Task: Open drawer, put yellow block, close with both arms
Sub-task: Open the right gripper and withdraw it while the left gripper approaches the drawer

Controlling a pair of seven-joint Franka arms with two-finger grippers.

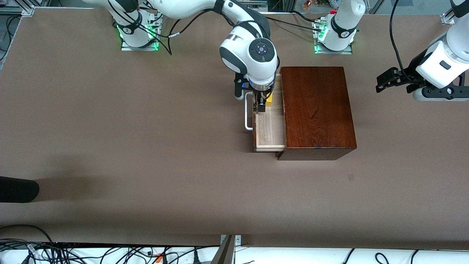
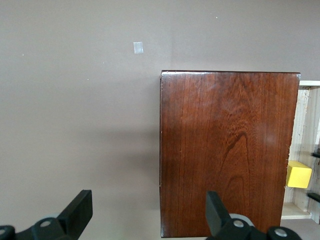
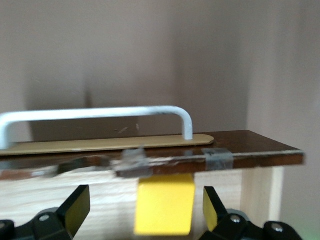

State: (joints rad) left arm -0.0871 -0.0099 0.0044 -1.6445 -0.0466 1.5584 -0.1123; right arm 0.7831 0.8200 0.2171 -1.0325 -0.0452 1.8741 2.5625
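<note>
The drawer (image 1: 270, 128) stands pulled out of the dark wooden box (image 1: 317, 108), toward the right arm's end of the table, with its white handle (image 1: 248, 113) outward. The yellow block (image 1: 269, 99) is in the drawer's end farthest from the front camera. My right gripper (image 1: 262, 104) is over that end, open. In the right wrist view the block (image 3: 165, 204) sits between the spread fingers (image 3: 75, 207) with a gap on each side, next to the drawer front (image 3: 250, 155) and handle (image 3: 100, 114). My left gripper (image 1: 379, 83) hangs open and empty over bare table at the left arm's end, and waits. The left wrist view shows the box (image 2: 225, 150), drawer (image 2: 305, 115) and block (image 2: 298, 174).
A small grey tape mark (image 1: 351, 177) lies on the brown table nearer the front camera than the box; it also shows in the left wrist view (image 2: 138, 47). A black object (image 1: 18, 189) juts in at the right arm's end. Cables run along the table's front edge.
</note>
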